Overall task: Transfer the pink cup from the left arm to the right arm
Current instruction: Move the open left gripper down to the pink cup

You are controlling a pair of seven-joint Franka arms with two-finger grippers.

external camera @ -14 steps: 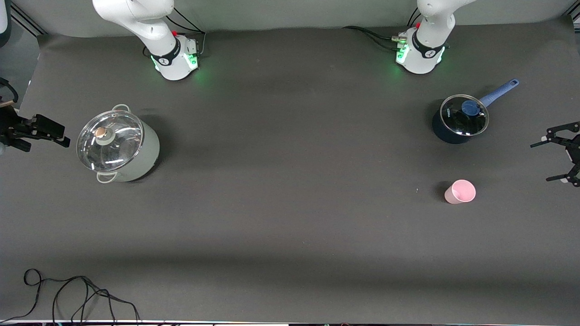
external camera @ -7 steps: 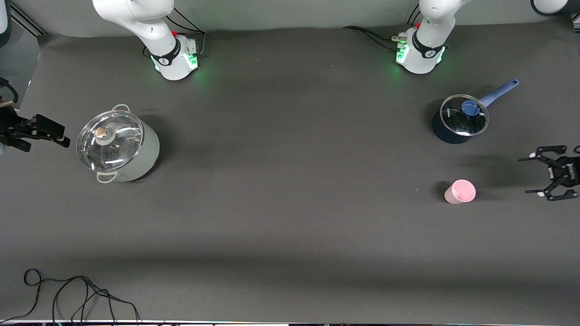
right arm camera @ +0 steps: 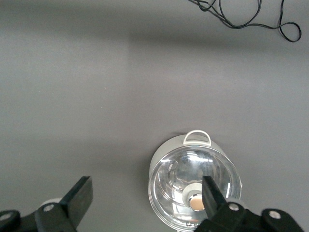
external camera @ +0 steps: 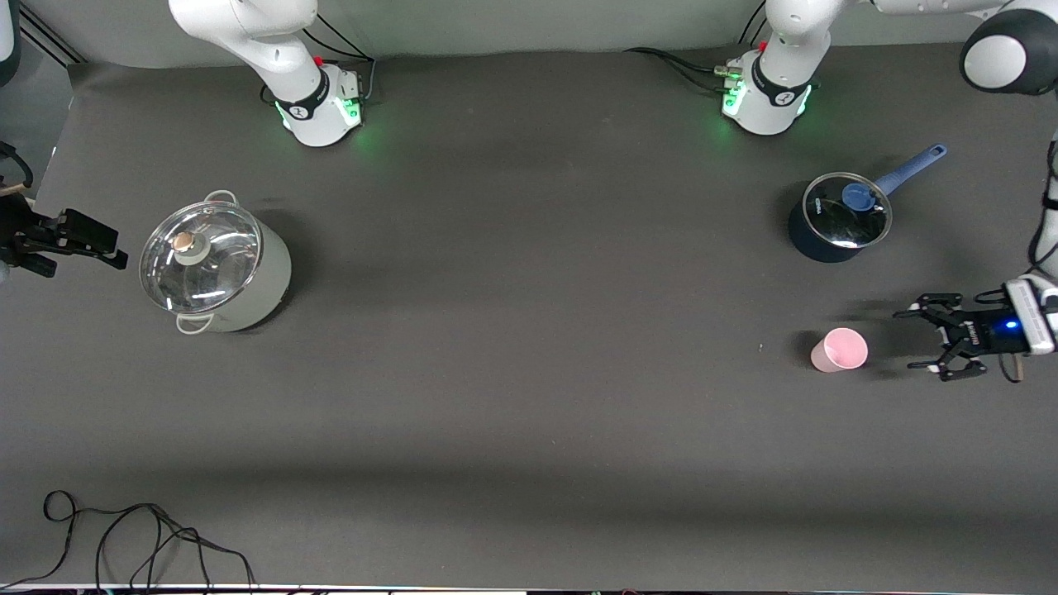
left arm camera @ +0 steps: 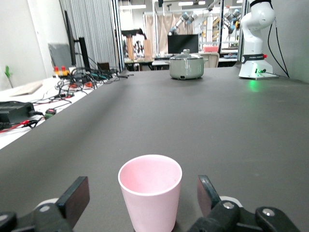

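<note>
The pink cup [external camera: 839,349] stands upright on the dark table at the left arm's end. My left gripper [external camera: 907,340] is low by the table, open and empty. It points at the cup from the table's end, a short gap away. In the left wrist view the cup [left arm camera: 150,193] stands centred just ahead of the gripper [left arm camera: 141,194], between the lines of the two fingers [left arm camera: 75,198]. My right gripper [external camera: 74,248] waits open and empty in the air at the right arm's end. In the right wrist view it [right arm camera: 147,193] looks down at the table.
A grey-green pot with a glass lid [external camera: 213,266] stands at the right arm's end, also in the right wrist view [right arm camera: 195,186]. A blue saucepan with a glass lid [external camera: 836,216] stands farther from the camera than the cup. A black cable [external camera: 140,537] lies near the front edge.
My left gripper has come in from the table's end toward the pink cup and now sits close to it. The cup and the right arm have not moved.
</note>
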